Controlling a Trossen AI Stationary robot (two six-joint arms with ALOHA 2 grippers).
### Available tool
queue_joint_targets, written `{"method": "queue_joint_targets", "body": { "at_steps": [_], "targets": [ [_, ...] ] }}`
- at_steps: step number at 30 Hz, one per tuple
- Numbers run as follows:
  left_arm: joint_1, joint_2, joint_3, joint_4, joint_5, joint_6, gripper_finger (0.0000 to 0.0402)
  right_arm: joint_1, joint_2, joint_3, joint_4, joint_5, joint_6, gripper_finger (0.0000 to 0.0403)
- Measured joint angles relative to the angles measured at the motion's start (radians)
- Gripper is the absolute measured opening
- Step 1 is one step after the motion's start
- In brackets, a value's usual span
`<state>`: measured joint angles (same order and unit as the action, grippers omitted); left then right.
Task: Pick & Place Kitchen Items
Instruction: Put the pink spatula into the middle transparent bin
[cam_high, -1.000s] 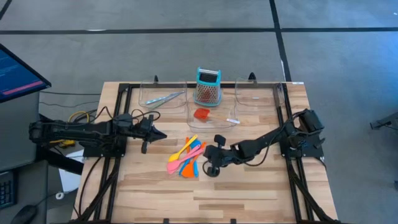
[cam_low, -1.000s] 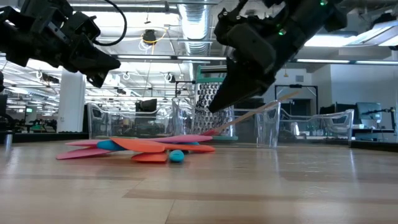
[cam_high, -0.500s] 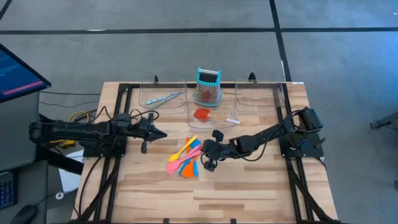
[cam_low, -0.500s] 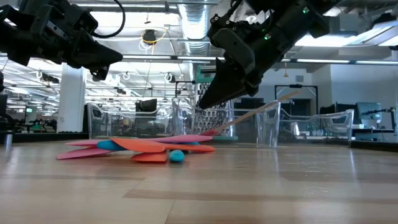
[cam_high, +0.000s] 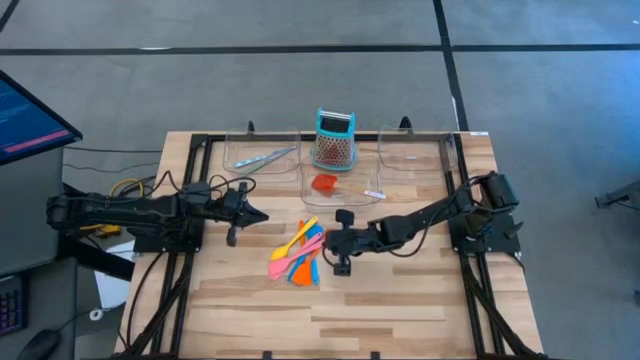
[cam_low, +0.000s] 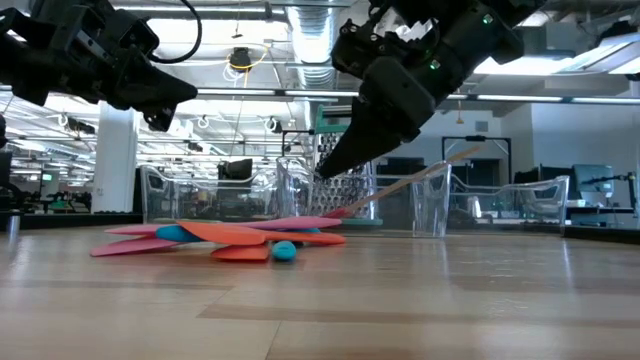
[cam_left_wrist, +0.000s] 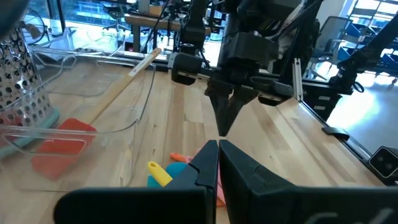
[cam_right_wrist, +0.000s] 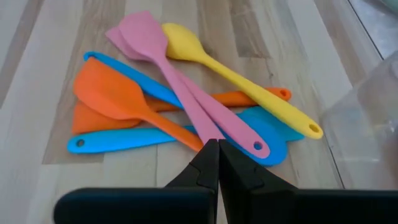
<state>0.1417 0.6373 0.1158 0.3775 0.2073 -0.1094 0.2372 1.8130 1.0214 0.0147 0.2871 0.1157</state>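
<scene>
High view, no legible labels, apparently

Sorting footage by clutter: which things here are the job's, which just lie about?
Job's:
pile of coloured utensils
yellow spoon
pink spatula
right gripper, shut above the pile

Lying about:
metal tongs
grater
clear trays

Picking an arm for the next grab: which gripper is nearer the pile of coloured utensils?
Right. The right gripper hangs at the edge of the utensil pile; the left gripper hovers farther off, apart from it.
</scene>
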Motion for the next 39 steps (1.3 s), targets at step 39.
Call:
{"method": "queue_joint_targets", "body": {
  "at_steps": [39],
  "targets": [
    [-0.171,0.018,0.000,0.030,0.000,0.084,0.0003,0.001,0.157,0.316,-0.323,-0.182,-0.369,0.0001]
  ]
}}
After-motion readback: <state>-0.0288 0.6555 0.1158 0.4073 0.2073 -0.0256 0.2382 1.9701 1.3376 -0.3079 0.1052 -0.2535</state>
